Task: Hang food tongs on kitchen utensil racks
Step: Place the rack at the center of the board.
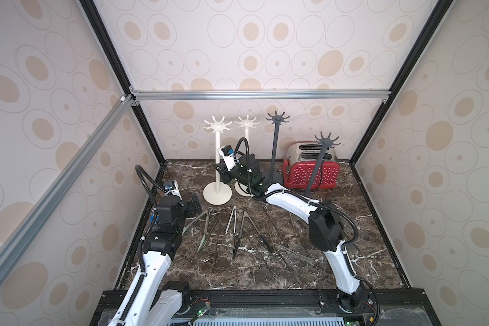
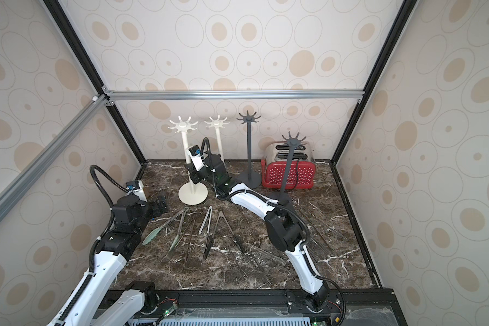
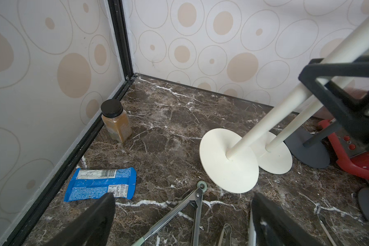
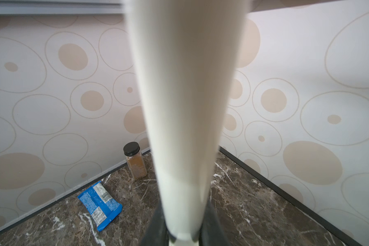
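The marble worktop (image 1: 189,175) carries all the food tongs (image 1: 233,231), lying flat in a fan before the four kitchen utensil racks; no hook holds any yet. The right tool (image 1: 220,172) is clamped on the lower pole of the leftmost cream-white rack (image 1: 218,146). Done well, this step likely means keeping that pole upright and its base flat, and staying clear of the second cream-white rack (image 1: 246,135) just beside it. The left tool (image 1: 194,203) hangs wide open above the hinge of the green-tipped tongs (image 3: 195,202), touching nothing.
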Motion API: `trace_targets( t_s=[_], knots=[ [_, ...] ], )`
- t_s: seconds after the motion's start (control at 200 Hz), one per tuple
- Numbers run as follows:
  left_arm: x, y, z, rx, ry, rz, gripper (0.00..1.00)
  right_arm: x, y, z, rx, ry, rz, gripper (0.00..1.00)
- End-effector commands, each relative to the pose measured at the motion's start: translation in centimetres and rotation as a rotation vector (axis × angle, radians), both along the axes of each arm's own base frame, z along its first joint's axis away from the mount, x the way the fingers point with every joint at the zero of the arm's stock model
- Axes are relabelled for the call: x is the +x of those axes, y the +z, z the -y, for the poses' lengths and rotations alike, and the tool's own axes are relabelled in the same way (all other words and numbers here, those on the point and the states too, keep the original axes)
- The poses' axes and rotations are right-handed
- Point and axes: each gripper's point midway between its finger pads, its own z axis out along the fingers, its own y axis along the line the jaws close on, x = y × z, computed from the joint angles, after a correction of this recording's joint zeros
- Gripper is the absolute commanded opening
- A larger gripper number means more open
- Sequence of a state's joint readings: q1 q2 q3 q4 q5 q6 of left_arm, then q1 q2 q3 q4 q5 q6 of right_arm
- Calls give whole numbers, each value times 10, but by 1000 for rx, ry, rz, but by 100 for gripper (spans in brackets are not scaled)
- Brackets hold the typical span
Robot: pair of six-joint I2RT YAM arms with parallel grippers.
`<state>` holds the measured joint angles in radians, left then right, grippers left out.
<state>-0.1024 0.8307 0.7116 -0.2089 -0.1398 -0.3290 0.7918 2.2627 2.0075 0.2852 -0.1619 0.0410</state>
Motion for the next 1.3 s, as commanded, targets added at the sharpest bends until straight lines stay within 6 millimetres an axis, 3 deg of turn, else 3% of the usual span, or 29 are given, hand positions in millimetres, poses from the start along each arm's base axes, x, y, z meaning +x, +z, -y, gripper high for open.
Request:
trace_targets(
  t_s=[0.0, 0.12, 0.14, 0.561, 0.816, 1.032, 1.292],
  knots=[
    [-2, 5, -1, -26, 20, 4, 99, -9, 77, -11, 145, 51, 168, 0],
    [-4, 1, -4, -29, 42, -1, 99, 1, 64, -25, 123, 61, 167, 0],
    [-5, 0, -5, -29, 44, -4, 99, 1, 75, -25, 139, 62, 185, 0],
    [-7, -10, -8, -45, 70, -10, 99, 10, 55, -51, 160, 97, 199, 0],
    [-7, -20, -9, -49, 82, -14, 99, 10, 29, -63, 112, 102, 188, 0],
    [-8, -21, -8, -54, 77, -14, 99, -2, 0, -78, 58, 128, 156, 0],
    [-13, -17, -11, -64, 92, 0, 99, -33, -20, -91, 9, 173, 114, 0]
  ],
)
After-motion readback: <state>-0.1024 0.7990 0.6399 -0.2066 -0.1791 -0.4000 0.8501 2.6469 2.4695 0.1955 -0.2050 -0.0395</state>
